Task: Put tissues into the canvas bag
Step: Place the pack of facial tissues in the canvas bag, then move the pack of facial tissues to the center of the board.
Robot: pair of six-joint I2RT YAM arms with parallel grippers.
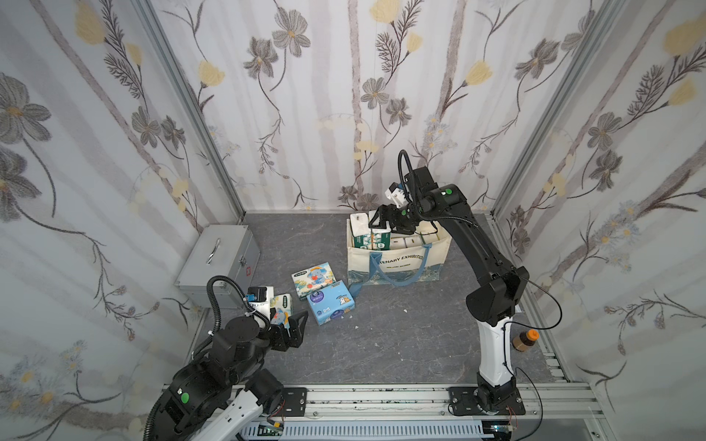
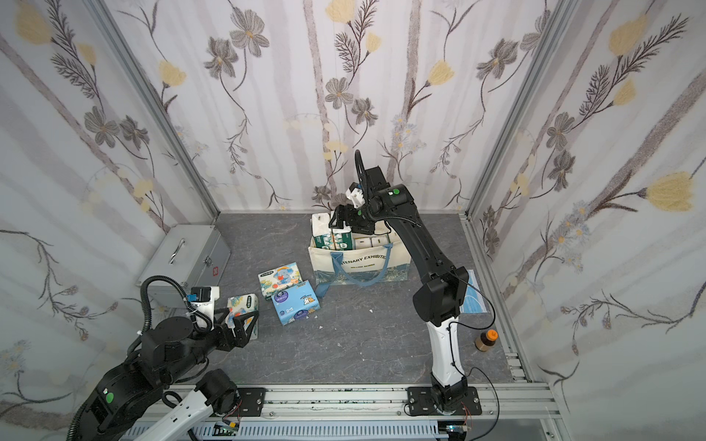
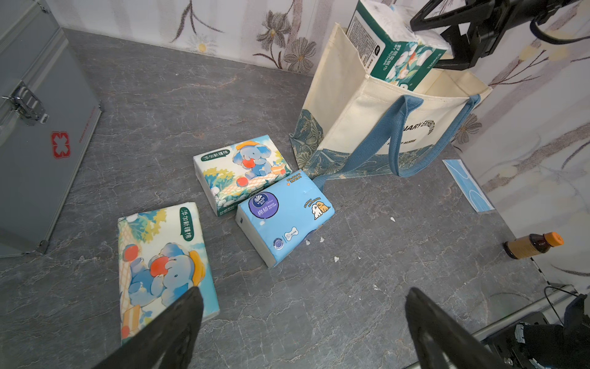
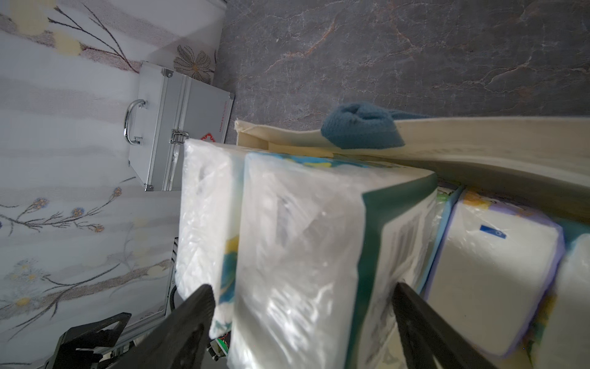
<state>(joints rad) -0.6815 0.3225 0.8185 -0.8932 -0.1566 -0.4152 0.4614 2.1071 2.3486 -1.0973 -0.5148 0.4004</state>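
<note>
The cream canvas bag stands at the back of the table with several tissues packs inside. Two green-edged packs stick up at its left end. My right gripper is open, its fingers astride the nearer green-edged pack with gaps on both sides. A lavender-edged pack lies deeper in. On the table lie an elephant pack, a light blue pack and a second elephant pack. My left gripper hangs open beside that last pack, holding nothing.
A grey metal case stands at the back left. A brown bottle with an orange cap sits by the right wall, and a flat blue face mask lies behind the right arm. Small paper scraps dot the table.
</note>
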